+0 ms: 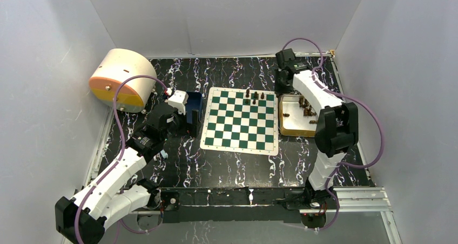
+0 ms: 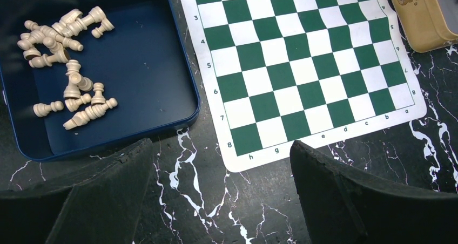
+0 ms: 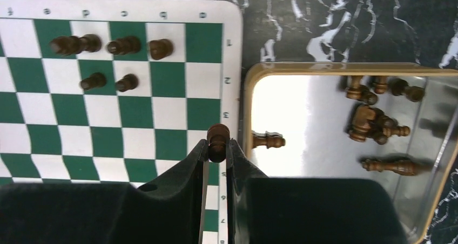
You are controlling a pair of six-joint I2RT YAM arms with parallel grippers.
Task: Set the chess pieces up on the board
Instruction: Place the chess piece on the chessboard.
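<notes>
The green and white board (image 1: pixel 240 120) (image 2: pixel 302 66) (image 3: pixel 108 109) lies mid-table. Several dark chess pieces (image 3: pixel 124 45) (image 1: pixel 254 96) stand on its far rows. My right gripper (image 3: pixel 217 149) (image 1: pixel 280 90) is shut on one dark chess piece (image 3: pixel 217 136), held above the board's right border beside the gold tray (image 3: pixel 335 68) (image 1: pixel 297 131). More dark pieces (image 3: pixel 378 122) lie in that tray. Over the bare table by the board's near-left corner, my left gripper (image 2: pixel 220 147) (image 1: pixel 188 126) is open with nothing between its fingers.
A blue tray (image 2: pixel 135 66) (image 1: pixel 195 101) left of the board holds several cream pieces (image 2: pixel 65 55), most lying down. A round white and orange container (image 1: pixel 121 79) lies at the far left. White walls close in the black marbled table (image 1: pixel 232 163).
</notes>
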